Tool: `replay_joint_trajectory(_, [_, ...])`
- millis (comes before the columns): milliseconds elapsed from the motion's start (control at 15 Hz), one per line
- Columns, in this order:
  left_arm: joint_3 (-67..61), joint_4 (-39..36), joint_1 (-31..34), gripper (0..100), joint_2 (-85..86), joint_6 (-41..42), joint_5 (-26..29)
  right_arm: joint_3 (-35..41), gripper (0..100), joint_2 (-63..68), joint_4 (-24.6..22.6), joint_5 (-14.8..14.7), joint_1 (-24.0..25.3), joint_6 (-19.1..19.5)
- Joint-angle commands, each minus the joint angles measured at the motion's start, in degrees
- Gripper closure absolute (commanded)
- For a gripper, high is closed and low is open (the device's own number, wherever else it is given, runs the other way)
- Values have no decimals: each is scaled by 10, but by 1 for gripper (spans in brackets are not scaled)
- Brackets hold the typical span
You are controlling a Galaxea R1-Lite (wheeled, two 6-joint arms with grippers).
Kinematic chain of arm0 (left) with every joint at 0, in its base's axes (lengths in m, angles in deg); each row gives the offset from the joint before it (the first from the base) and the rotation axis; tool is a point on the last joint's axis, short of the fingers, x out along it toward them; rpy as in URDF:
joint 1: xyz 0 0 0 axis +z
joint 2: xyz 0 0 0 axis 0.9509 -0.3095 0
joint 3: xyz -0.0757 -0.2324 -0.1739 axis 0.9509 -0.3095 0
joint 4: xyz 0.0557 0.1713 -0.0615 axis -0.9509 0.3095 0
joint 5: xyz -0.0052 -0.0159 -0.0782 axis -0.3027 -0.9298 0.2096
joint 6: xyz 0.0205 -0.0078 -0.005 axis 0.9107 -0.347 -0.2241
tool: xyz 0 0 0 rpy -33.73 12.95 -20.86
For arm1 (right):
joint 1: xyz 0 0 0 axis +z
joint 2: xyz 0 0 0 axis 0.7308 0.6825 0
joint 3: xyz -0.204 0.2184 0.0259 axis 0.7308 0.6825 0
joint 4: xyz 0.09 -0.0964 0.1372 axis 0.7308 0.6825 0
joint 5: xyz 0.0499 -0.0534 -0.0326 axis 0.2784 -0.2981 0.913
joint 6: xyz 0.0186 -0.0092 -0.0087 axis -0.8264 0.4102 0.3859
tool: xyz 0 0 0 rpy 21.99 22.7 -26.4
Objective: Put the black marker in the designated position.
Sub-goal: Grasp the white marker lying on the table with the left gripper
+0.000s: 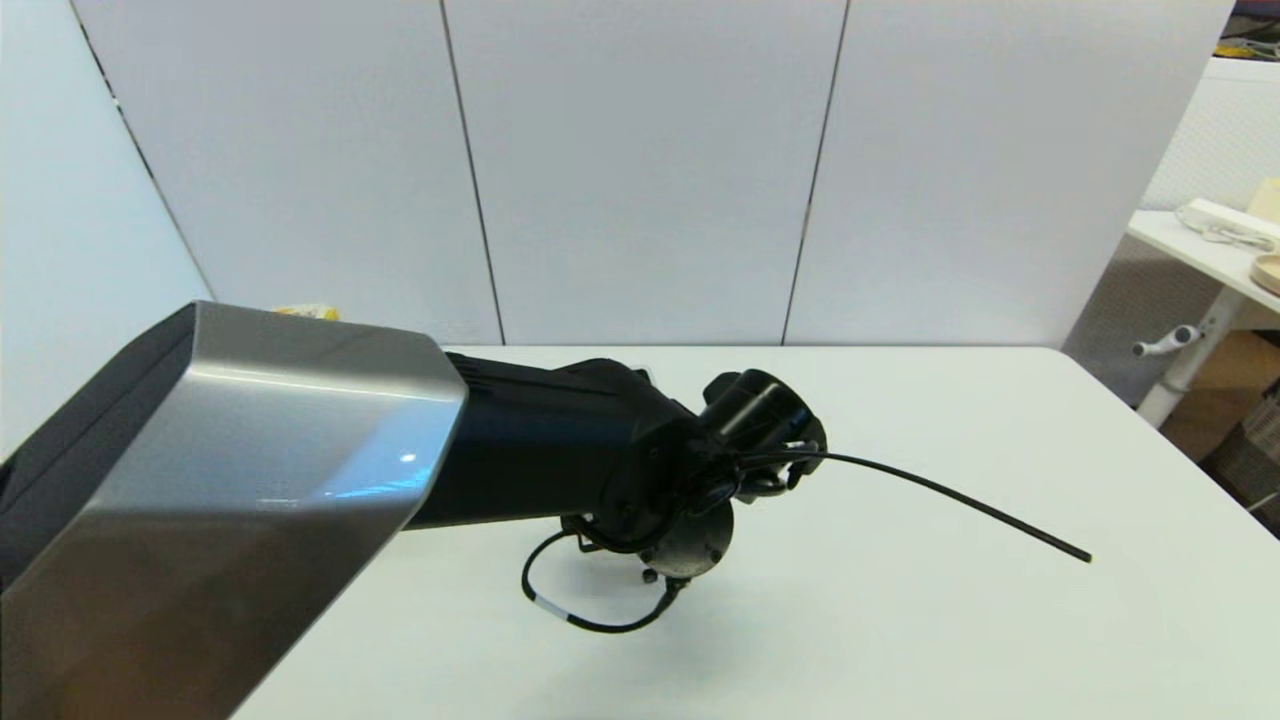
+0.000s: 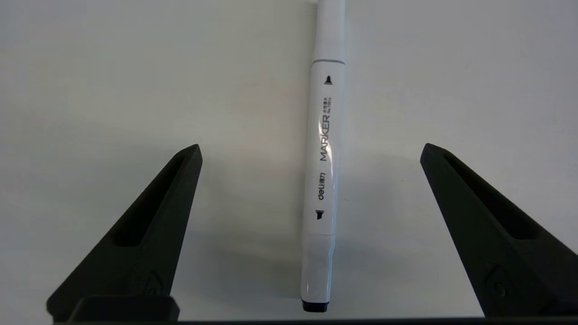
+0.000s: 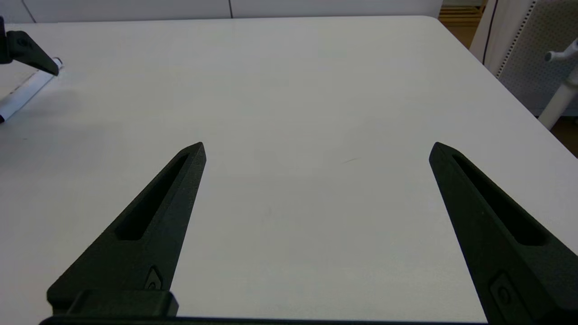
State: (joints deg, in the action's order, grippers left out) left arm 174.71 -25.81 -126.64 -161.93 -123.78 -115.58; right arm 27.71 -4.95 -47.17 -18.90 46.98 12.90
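The black marker [image 2: 327,90] is a slim white pen with a dark tip and "MARKER" printed on its barrel. It lies flat on the white table. My left gripper [image 2: 311,145] hangs open just above it, one finger on each side and neither touching it. In the head view my left arm [image 1: 600,450] reaches over the table's middle and hides both its fingers and the marker. In the right wrist view my right gripper [image 3: 316,144] stands open over bare tabletop, with the marker [image 3: 25,92] far off beneath a left fingertip [image 3: 34,56]. Nothing marks the designated position.
A thin black cable [image 1: 950,495] juts from the left wrist toward the right over the table [image 1: 900,620]. A bit of a yellow packet [image 1: 305,312] peeks out behind the left arm. White wall panels stand behind the table, and another desk [image 1: 1200,250] stands past its right edge.
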Motion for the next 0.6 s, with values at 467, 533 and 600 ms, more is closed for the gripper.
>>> replay_joint_trajectory(467, [0, -13, 0, 100, -20, 5, 7, 0, 0, 0, 0, 0, 0, 0])
replay_joint_trajectory(533, [1, -13, 1, 100, -24, 5, 16, 0, 0, 0, 0, 0, 1, 0])
replay_joint_trajectory(600, [2, -14, 1, 100, -26, 5, 19, 0, 0, 0, 1, 0, 0, 0])
